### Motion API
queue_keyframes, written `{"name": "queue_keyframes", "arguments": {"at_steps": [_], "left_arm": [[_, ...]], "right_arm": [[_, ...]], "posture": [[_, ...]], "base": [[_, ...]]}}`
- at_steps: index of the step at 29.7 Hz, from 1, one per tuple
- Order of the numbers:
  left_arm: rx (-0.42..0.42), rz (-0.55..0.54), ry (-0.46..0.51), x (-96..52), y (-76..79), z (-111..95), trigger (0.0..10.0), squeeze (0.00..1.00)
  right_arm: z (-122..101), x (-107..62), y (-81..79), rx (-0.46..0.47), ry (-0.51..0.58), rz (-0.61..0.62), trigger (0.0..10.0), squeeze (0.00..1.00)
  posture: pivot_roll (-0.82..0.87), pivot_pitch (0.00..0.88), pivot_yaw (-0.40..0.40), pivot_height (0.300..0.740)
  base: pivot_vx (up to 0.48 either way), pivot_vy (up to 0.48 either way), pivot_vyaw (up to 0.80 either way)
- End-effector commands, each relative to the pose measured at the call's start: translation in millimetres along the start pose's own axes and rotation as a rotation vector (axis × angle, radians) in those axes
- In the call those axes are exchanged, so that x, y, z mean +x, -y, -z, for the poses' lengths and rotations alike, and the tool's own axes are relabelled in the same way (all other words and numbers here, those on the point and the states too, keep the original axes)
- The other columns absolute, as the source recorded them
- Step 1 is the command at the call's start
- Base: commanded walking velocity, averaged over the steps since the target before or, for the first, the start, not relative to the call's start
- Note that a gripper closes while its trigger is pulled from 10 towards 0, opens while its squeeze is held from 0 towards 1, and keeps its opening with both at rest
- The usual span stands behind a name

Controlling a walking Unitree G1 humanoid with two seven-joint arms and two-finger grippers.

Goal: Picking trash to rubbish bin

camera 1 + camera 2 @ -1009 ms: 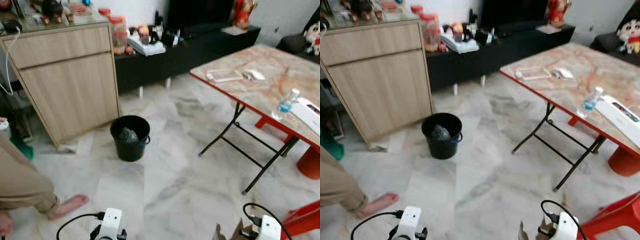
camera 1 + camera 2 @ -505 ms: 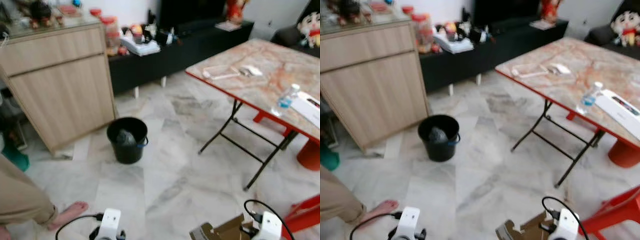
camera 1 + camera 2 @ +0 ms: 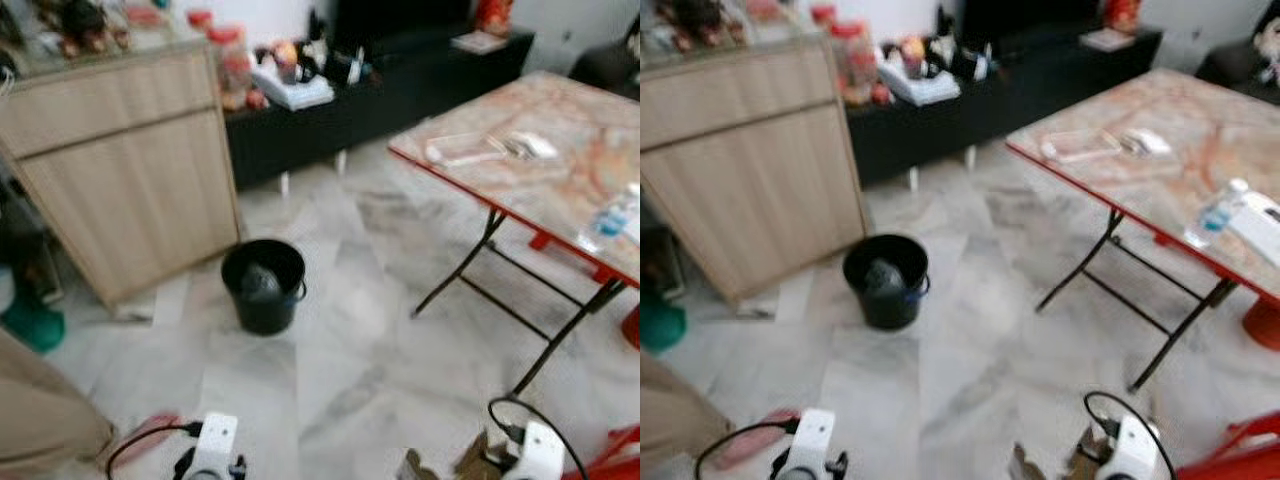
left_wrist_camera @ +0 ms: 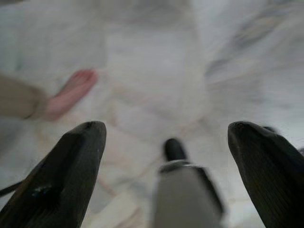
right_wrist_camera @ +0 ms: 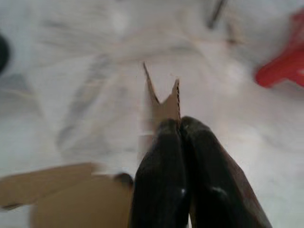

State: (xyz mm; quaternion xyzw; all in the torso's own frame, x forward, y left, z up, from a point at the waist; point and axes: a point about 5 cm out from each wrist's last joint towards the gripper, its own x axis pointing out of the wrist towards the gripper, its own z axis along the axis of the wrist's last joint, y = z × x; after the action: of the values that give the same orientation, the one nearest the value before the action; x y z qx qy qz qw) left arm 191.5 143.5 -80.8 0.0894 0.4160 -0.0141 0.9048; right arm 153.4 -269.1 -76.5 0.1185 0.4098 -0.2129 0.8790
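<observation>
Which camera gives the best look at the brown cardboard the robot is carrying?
The right wrist view: the torn cardboard piece sits close up, pinched between the right gripper's shut black fingers. Both eye views catch just a scrap of it at the bottom edge by the right arm. The left wrist view looks at floor.

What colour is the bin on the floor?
Black; the bin shows best in the left eye view.

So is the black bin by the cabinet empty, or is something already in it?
Not empty. The black bin stands upright on the floor with a dark greyish lump inside; blur hides what the lump is.
</observation>
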Motion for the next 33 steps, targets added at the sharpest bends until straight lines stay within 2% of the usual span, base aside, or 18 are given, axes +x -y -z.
{"name": "queue_keyframes", "arguments": {"at_steps": [1, 10, 12, 14, 23, 25, 31, 33], "left_arm": [[0.007, -0.023, -0.025, -1.1, -10.4, 8.0, 10.0, 0.0], [0.015, -0.024, -0.026, -1.5, -11.4, 9.5, 10.0, 0.0], [0.016, -0.023, -0.025, -1.4, -11.3, 9.4, 10.0, 0.0], [0.019, -0.022, -0.025, -1.5, -11.3, 9.6, 10.0, 0.0], [0.024, -0.018, -0.023, -1.4, -10.9, 9.2, 10.0, 0.0], [0.025, -0.017, -0.023, -1.5, -10.9, 9.3, 10.0, 0.0], [0.032, -0.017, -0.026, -1.7, -11.9, 10.4, 10.0, 0.0], [0.034, -0.016, -0.026, -1.8, -12.1, 10.7, 10.0, 0.0]], "right_arm": [[-9.2, 2.4, -7.4, 0.004, 0.036, -0.012, 10.0, 0.0], [-10.8, 1.8, -4.1, -0.037, 0.055, 0.008, 10.0, 0.0], [-12.4, 1.8, -1.5, -0.027, 0.059, 0.019, 10.0, 0.0], [-12.3, 2.0, -0.1, 0.021, 0.051, 0.025, 10.0, 0.0], [-14.6, 2.2, -2.3, 0.008, 0.07, 0.018, 10.0, 0.0], [-13.8, 2.0, -2.8, 0.037, 0.074, 0.019, 10.0, 0.0], [-11.9, 1.7, -1.4, 0.036, 0.066, 0.024, 10.0, 0.0], [-12.1, 1.4, 0.8, 0.076, 0.073, 0.032, 10.0, 0.0]], "posture": [[-0.08, 0.062, -0.078, 0.74], [-0.08, 0.046, -0.079, 0.74], [-0.08, 0.043, -0.078, 0.74], [-0.08, 0.035, -0.078, 0.74], [-0.08, 0.017, -0.079, 0.74], [-0.07, 0.011, -0.078, 0.74], [-0.07, 0.0, -0.076, 0.74], [-0.07, 0.0, -0.076, 0.74]], "base": [[0.304, 0.0, 0.0], [0.298, 0.0, 0.05], [0.294, 0.0, 0.8], [0.296, 0.0, 0.0], [0.295, 0.0, 0.0], [0.294, 0.0, 0.0], [0.292, 0.0, 0.0], [0.292, 0.0, 0.0]]}}
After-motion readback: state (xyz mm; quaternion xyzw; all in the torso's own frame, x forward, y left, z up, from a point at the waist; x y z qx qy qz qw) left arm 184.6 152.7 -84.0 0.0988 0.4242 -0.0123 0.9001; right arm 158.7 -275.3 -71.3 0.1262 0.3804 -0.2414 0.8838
